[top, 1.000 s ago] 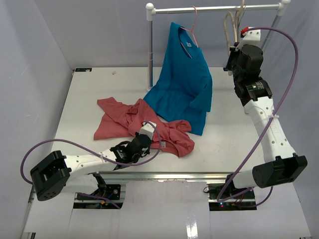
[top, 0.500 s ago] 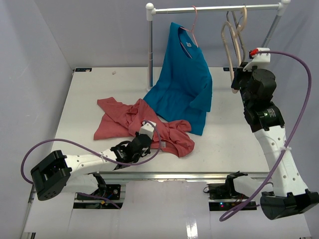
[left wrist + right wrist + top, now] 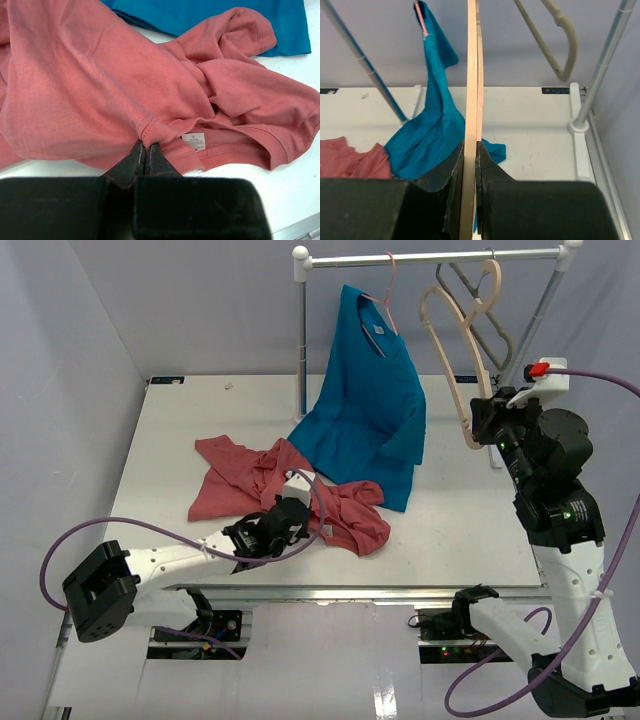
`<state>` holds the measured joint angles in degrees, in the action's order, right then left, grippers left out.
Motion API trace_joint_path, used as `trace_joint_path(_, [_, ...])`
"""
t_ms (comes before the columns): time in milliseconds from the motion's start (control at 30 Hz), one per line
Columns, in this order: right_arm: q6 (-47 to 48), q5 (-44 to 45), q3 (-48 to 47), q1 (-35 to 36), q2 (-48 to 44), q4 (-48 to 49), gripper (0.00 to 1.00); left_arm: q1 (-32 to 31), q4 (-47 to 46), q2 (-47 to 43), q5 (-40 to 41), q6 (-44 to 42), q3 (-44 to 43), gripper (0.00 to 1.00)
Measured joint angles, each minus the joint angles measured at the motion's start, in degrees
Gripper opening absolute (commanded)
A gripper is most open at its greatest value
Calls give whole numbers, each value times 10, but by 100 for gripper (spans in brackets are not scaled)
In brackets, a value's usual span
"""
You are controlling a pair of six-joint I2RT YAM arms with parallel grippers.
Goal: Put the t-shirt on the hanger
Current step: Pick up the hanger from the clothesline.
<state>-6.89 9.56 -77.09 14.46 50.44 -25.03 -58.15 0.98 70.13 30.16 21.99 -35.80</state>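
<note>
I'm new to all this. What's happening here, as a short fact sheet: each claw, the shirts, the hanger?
Left claw: shut, pinching an edge of the crumpled salmon-red t-shirt
Right claw: shut on the light beige wooden hanger
Red t-shirt: lying on the white table
Teal-blue t-shirt: hanging on a thin pink hanger, hem on table
Progress: red t-shirt not yet on the beige hanger

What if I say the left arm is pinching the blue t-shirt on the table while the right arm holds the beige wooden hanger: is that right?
Not quite. The left wrist view shows the left end effector shut on a fold of the pink t-shirt, not the blue t-shirt, which lies beyond it. The rest stands: the right end effector holds the beige wooden hanger.
</note>
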Motion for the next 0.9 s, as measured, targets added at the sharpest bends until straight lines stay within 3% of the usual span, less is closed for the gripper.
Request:
trace_joint_path(267, [-27, -48, -14, 2, -44, -33, 8, 39, 34, 20, -45, 20, -35, 0])
trace_joint_path(633, [-49, -82, -165, 2, -32, -65, 8, 49, 64, 22, -78, 36, -80, 0])
trace_joint_path(733, [-64, -146, -135, 2, -68, -55, 8, 60, 68, 22, -93, 36, -91, 0])
trace_joint_path(900, [-98, -255, 28, 2, -161, -3, 8, 108, 70, 25, -148, 40, -105, 0])
